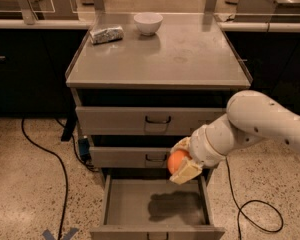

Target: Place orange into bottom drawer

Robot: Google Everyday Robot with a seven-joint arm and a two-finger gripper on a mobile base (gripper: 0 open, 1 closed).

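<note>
**Over the open bottom drawer: orange in the gripper, not yet let go**

Right of centre, in front of the middle drawer (125, 156), the gripper (180, 163) is clamped on the orange (176, 161), w/ one pale finger (188, 172) under it & one above. The fruit hangs over the right rear part of the bottom drawer (127, 204), which is pulled out, floor bare & grey. A shadow sits on that floor just below.

Handling, as I'd judge it: an orange is light-ish and firm but w/ some give in the peel, so a moderate squeeze holds it w/o bruising. Dimpled skin gives decent friction, so not slippery. Being round, it's best taken across its widest part, pads on opposite sides, approx. what the grip looks like now. Main worry is rolling. Let go from high up & it'll bounce or run across the flat floor, though the drawer walls should contain it. Lower is safer.

On the cabinet top (190, 59), a bowl (148, 23) & a foil packet (106, 34) sit at the back, close together.
</note>
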